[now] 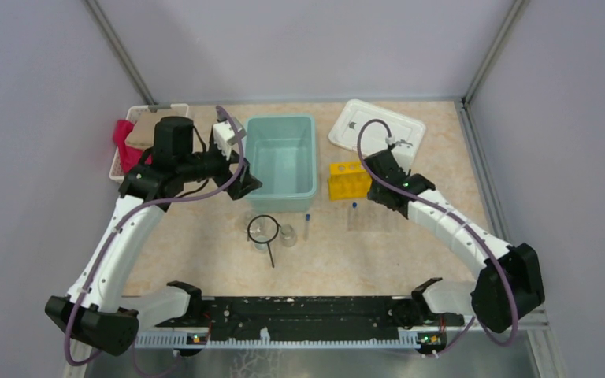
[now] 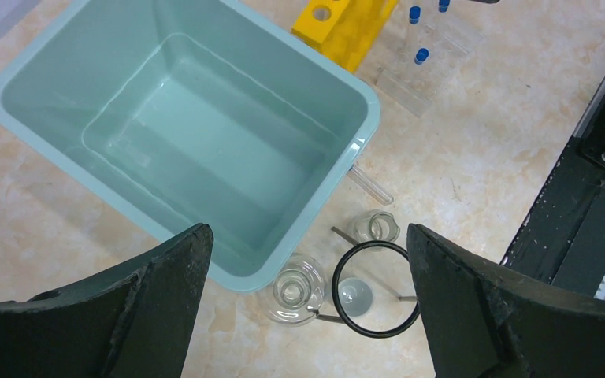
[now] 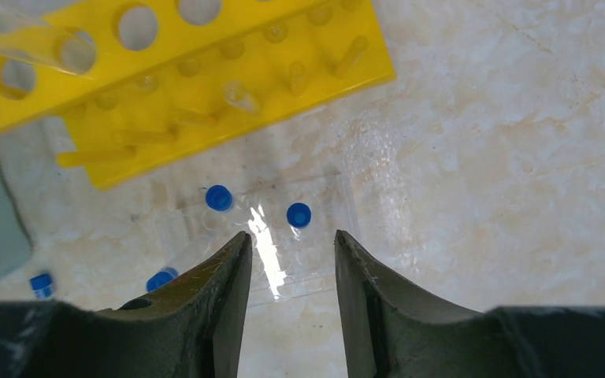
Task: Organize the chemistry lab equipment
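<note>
A yellow holed tube rack (image 1: 348, 179) stands right of a teal bin (image 1: 283, 157). Clear test tubes with blue caps (image 1: 354, 214) lie in front of the rack, one more (image 1: 307, 224) nearer the bin. Three small glass vessels (image 1: 287, 235) and a black ring stand (image 1: 263, 229) with three legs sit in front of the bin. My left gripper (image 2: 307, 236) is open and empty, high over the bin's near corner, above a beaker (image 2: 295, 287) and the ring (image 2: 376, 334). My right gripper (image 3: 291, 236) is partly open and empty above the capped tubes (image 3: 298, 214), just short of the rack (image 3: 205, 63).
A white basket (image 1: 138, 118) with red and tan cloths stands at the back left. A white lid (image 1: 376, 130) lies at the back right. The bin (image 2: 205, 134) holds nothing. A black rail (image 1: 307, 311) runs along the near edge.
</note>
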